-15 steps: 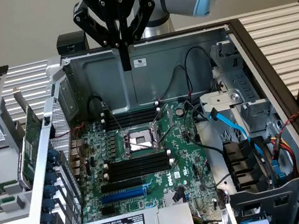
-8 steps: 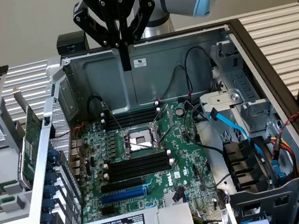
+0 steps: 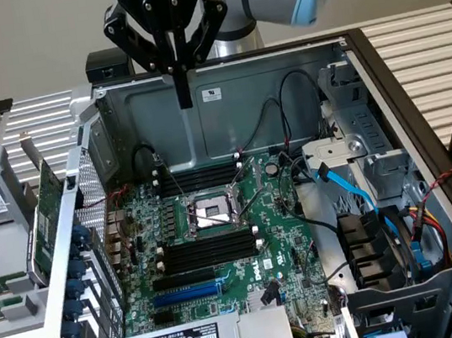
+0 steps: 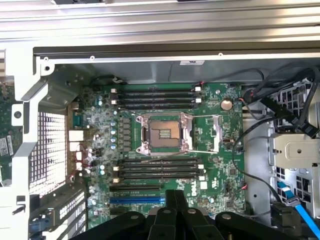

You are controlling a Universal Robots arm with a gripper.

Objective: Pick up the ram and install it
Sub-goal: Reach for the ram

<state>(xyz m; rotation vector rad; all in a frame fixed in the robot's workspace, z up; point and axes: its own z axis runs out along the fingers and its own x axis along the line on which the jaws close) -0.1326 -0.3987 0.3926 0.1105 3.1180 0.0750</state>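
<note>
The black 2-finger end effector (image 3: 186, 98) is hanging shut and empty, upper centre; the thin green ram stick (light, stiff, fragile) is needing an edge pinch.

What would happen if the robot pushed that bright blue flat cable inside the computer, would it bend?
The bright blue flat cable probably bends easily, since it already lies in a loose curve. It looks thin, so it is likely light. One end seems plugged in, so it would likely swing aside, not slide away.
</note>
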